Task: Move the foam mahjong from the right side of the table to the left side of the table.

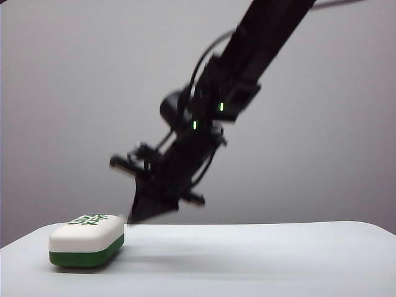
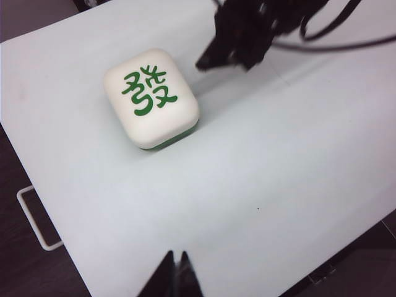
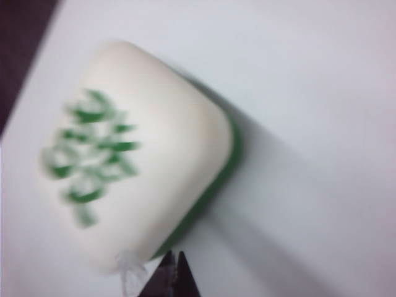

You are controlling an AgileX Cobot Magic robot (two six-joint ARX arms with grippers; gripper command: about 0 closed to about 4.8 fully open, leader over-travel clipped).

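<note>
Foam mahjong [image 1: 86, 240] on table [image 1: 260, 260] left; right gripper [image 1: 133, 218] closed beside it, left gripper [image 2: 175, 275] closed.

Plain grey wall [image 1: 74, 93] behind.

Even, soft, fairly dim light. Exterior view: right gripper [image 1: 145, 213] and arm motion-blurred; foam mahjong [image 1: 86, 241] sharp, soft shadow on surface [image 1: 278, 260] under the arm. Left wrist view mostly crisp, left gripper [image 2: 174, 278] dark. Right wrist view heavily blurred, characters smeared, right gripper [image 3: 173, 278] just a dark tip.
</note>
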